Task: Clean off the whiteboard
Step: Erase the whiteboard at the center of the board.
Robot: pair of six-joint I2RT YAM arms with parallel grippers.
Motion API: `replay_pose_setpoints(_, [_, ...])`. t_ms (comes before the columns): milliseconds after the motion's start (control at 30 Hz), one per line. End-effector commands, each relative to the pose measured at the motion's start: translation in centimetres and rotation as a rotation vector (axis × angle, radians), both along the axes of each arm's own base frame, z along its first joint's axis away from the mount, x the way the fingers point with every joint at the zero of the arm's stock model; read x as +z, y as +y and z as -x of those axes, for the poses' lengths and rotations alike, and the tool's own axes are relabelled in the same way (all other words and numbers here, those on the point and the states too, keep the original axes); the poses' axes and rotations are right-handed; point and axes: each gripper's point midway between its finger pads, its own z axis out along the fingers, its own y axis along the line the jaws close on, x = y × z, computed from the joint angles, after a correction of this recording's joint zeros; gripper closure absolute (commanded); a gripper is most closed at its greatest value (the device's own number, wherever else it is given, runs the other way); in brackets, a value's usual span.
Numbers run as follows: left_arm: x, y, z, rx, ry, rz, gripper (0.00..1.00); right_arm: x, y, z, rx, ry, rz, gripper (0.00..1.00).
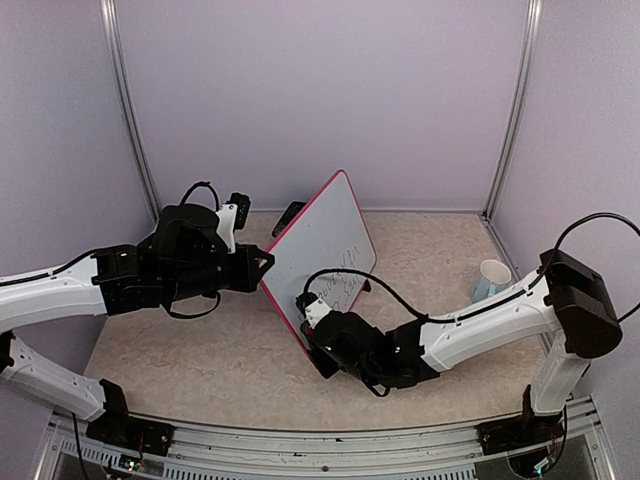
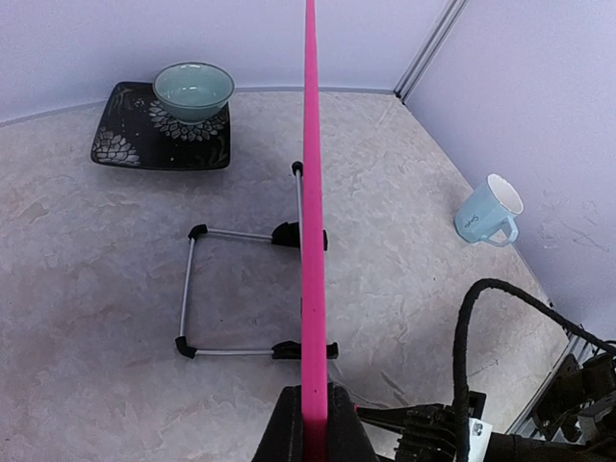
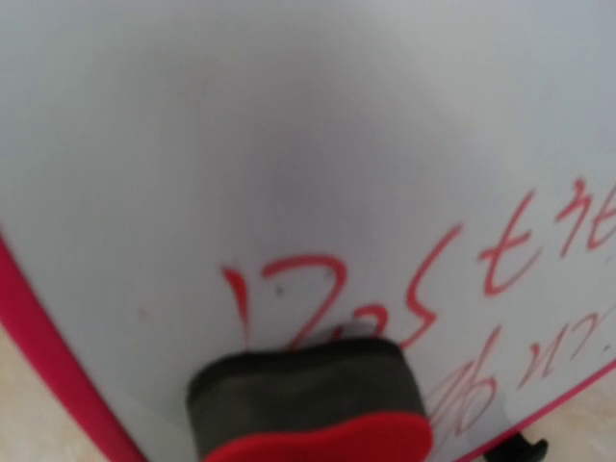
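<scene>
Whiteboard: stands on its wire stand about mid-tabletop, leaning back toward the far edge. Its lower corner points at the near edge.

Left claw: closed hard on the pink frame at the board's left rim, seen edge-on in the left wrist view. Judged purpose is bracing. The stand is light, and a push on the face would likely tip or slide the board without this hold.

Right claw: clamped on the eraser, though its fingers fall outside its own wrist view. The dark felt side faces the board's lower area and the red back faces outward, so the wiping surface meets the ink.

Red handwriting: the eraser sits just beneath it, its felt overlapping the lowest strokes. More lines run to the right of it. Most of the writing looks intact, so erasing is judged barely begun.

Mug near the right edge and bowl on a dark plate near the far edge, both well apart from the board.
</scene>
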Motion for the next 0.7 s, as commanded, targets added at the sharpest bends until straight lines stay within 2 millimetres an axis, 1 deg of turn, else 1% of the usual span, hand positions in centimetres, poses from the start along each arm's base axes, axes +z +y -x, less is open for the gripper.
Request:
replay_pose_setpoints(0, [1.0,-1.5,1.4,-0.082,0.007,0.042,1.0,-2.6,-0.1,0.8,0.044,0.053,0.051,0.76])
replay_pose_setpoints(100, [0.9,-1.6,1.4,-0.083,0.01,0.042,1.0,-1.0,0.8,0.6,0.064,0.023,0.039,0.76])
replay_pose_setpoints(267, [0.6,-1.8,1.5,-0.09,0.018,0.044,1.0,3.3,2.6,-0.6,0.071,-0.073,0.013,0.75])
replay_pose_setpoints(367, [0.5,-1.8,1.5,-0.089,0.019,0.042,1.0,5.5,3.4,-1.3,0.066,-0.117,0.007,0.75])
replay_pose_setpoints(467, [0.5,-1.6,1.6,-0.086,0.018,0.041,1.0,7.2,3.9,-1.7,0.059,-0.135,-0.003,0.75])
replay_pose_setpoints(567, [0.3,-1.4,1.6,-0.083,0.017,0.039,1.0,8.1,4.1,-1.8,0.058,-0.142,-0.017,0.75])
replay_pose_setpoints(600, [0.2,-1.4,1.6,-0.082,0.017,0.038,1.0,7.9,4.1,-1.9,0.054,-0.141,-0.015,0.75])
replay_pose_setpoints(667, [0.2,-1.4,1.7,-0.082,0.017,0.039,1.0,6.8,3.9,-2.1,0.038,-0.118,-0.003,0.75])
